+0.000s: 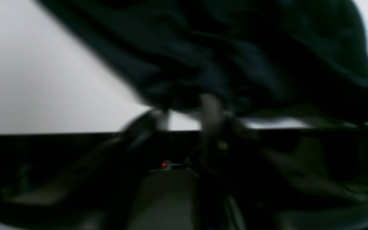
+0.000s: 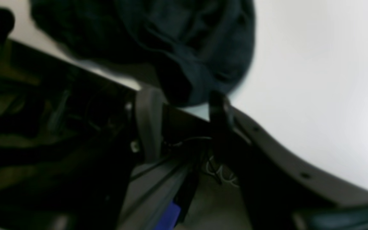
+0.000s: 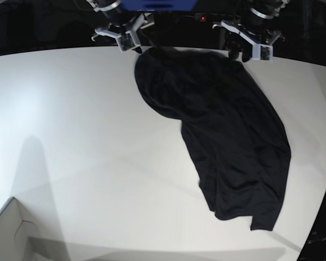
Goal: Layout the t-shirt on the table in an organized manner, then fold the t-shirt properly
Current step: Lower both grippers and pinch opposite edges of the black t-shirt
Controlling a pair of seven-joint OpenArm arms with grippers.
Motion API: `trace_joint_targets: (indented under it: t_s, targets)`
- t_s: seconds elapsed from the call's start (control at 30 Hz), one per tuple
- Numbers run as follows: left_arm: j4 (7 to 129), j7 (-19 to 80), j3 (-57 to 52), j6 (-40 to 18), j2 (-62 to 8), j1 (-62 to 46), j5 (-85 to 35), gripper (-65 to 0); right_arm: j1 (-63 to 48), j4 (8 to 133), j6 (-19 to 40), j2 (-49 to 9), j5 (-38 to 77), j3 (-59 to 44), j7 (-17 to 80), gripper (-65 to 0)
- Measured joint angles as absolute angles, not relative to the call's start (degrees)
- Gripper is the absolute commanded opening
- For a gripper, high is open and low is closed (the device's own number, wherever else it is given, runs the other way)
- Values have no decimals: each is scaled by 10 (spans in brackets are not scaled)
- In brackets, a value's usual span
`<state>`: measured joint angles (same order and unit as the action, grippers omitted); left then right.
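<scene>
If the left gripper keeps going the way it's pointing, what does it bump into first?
Most likely the t-shirt. The left gripper points at its near edge, which fills the wrist view just ahead over the table. The picture is blurry, so the gap is unclear.

One t-shirt point(image 3: 228, 136), one table point(image 3: 70, 136), two arms, one white box corner point(image 3: 8, 234).

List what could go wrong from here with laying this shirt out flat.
1. The t-shirt lies bunched and skewed toward one side of the table; its low corner sits near that edge and might slide off.
2. The left gripper and right gripper sit at the shirt's far edge; whether either holds cloth is unclear, so a pull may miss or catch one layer.
</scene>
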<state>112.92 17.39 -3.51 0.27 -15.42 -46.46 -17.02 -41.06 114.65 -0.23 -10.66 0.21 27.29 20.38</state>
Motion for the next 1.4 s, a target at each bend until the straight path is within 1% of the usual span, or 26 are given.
trace_joint_targets:
  t_s: [0.03,0.1,0.13,0.17,0.37,0.53,0.6,0.8,0.97,1.0,1.07,1.1,1.2,1.27,1.33,1.4]
  targets:
    - [1129,174,-38,3,-154,-460,-170,-310,-397,1147,-2,-110,3,280,206,-363]
    - [1129,173,-45,2,-152,-447,-172,-239,-369,1147,0,-109,3,286,220,-361]
    - [1130,171,-53,0,-151,-444,-172,-219,-354,1147,0,-109,2,286,226,-361]
    - [1130,171,-64,0,-151,-444,-172,-212,-340,1146,0,-107,2,285,235,-361]
    - [1125,171,-82,2,-152,-416,-171,-212,-266,1141,0,-105,3,289,287,-361]
    - [1090,175,-92,2,-145,-399,-170,-211,-208,1134,0,-88,3,287,328,-360]
    - [1071,176,-91,0,-141,-383,-171,-210,-185,1113,0,-83,3,287,342,-360]
    - [1009,174,-89,1,-140,-361,-171,-210,-149,1027,0,-82,4,287,342,-362]
    - [983,173,-89,1,-138,-340,-170,-210,-123,983,0,-82,3,287,335,-365]
    - [978,173,-88,0,-138,-337,-170,-210,-120,976,0,-82,3,287,334,-375]
    - [968,171,-88,0,-138,-336,-170,-211,-120,964,0,-82,3,287,336,-431]
    - [964,170,-88,0,-138,-338,-169,-211,-118,953,0,-82,3,287,336,-473]
    - [962,166,-88,0,-138,-338,-170,-211,-102,922,1,-80,6,282,319,-650]
    - [961,165,-88,0,-138,-338,-170,-213,-93,910,7,-75,13,253,315,-650]
    - [961,165,-88,0,-138,-338,-170,-237,-94,914,8,-77,11,220,316,-650]
    - [962,165,-88,0,-138,-340,-170,-302,-99,933,6,-83,4,194,336,-650]
